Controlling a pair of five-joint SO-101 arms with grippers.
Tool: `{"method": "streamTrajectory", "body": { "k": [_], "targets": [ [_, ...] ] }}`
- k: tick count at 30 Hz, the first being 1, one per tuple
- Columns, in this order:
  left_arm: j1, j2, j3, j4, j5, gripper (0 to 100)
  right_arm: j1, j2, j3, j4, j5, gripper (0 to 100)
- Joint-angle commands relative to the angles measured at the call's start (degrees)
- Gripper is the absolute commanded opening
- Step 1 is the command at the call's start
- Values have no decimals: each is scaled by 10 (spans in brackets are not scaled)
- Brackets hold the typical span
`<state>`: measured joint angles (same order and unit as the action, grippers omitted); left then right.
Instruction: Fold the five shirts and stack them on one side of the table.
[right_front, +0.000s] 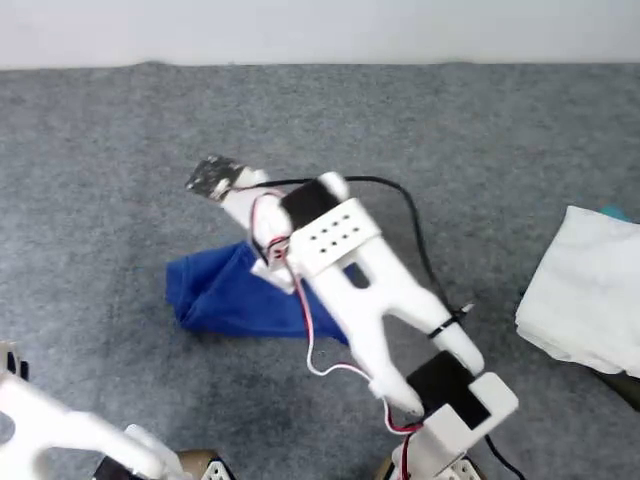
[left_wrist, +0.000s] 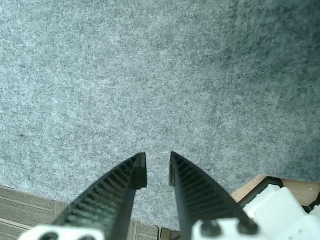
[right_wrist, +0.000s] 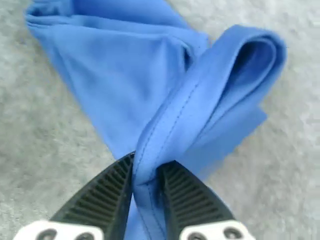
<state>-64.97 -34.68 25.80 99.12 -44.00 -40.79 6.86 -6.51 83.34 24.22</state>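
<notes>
One rumpled, half-folded blue shirt (right_wrist: 115, 85)

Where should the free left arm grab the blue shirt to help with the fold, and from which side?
Probably the bunched end of the blue shirt nearest the left arm, from above. The right gripper pinches the hem at the other end, and those thick folds give the open left gripper something to close on.

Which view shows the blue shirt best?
Right wrist view: the blue shirt lies close up, a folded seam pinched in the right gripper. High view has it partly under that arm.
</notes>
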Motion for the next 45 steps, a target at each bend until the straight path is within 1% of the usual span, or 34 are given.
{"method": "streamTrajectory", "body": {
  "k": [1, 8, 16, 18, 20, 25, 27, 30, 32, 33, 37, 39, 42, 45],
  "targets": [
    [1, -16, -19, 12, 1, 90, -29, 17, -57, -11, -7, 11],
    [4, -16, -19, 12, 1, 90, -42, 145, -200, -2, -7, 11],
    [5, -16, -19, 12, 1, 90, -84, 303, -407, 64, -4, 15],
    [5, -16, -19, 12, 1, 90, -95, 335, -462, 80, -4, 43],
    [5, -16, -19, 12, 1, 90, -102, 365, -510, 95, -4, 92],
    [5, -16, -18, 12, 1, 90, -105, 423, -619, 140, -5, 269],
    [5, -16, -18, 12, 2, 90, -106, 436, -659, 161, -5, 290],
    [5, -16, -18, 12, 2, 90, -104, 441, -702, 196, -4, 287],
    [5, -16, -18, 12, 2, 90, -87, 435, -695, 198, -4, 249],
    [5, -16, -18, 12, 2, 90, -76, 427, -688, 198, -4, 211],
    [5, -16, -18, 12, 2, 90, -30, 395, -614, 196, -3, 9],
    [5, -16, -18, 12, 2, 90, 0, 383, -559, 196, 7, 21],
    [5, -16, -18, 12, 2, 90, 44, 366, -492, 196, 23, 9],
    [5, -16, -18, 12, 2, 90, 78, 362, -460, 195, 27, 10]
  ]
}}
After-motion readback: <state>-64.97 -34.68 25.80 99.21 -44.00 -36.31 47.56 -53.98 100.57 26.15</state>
